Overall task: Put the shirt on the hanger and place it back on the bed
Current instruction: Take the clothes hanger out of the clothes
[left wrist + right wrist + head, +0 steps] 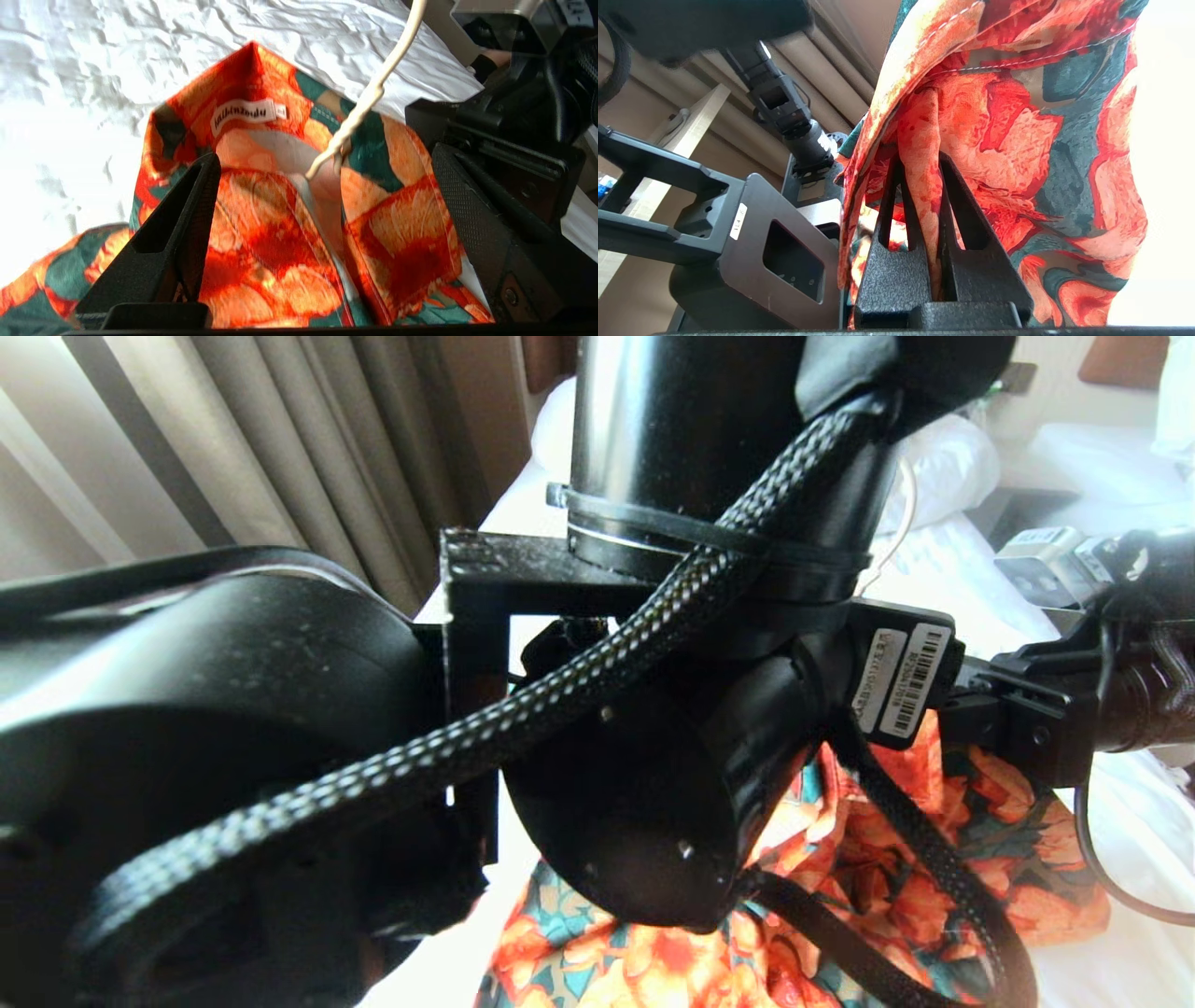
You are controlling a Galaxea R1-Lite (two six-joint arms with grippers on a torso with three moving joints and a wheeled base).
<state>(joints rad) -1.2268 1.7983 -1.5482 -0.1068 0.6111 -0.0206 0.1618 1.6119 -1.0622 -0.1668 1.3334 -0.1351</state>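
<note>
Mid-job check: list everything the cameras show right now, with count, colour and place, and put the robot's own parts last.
shirt: one, orange flowers on dark green, lying on the bed, collar open with white neck label
hanger: one, cream-white wire, its neck running down into the collar opening
bed: one, wrinkled white sheet under the shirt
curtains: beige, behind the bed
left gripper: one, black, open over the collar
right gripper: one, black, shut on a fold of shirt

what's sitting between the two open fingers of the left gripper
In the left wrist view, the left gripper stands open over the orange-flowered collared shirt; its collar opening and the thin cream-white wire hanger lie between the fingers.
</note>
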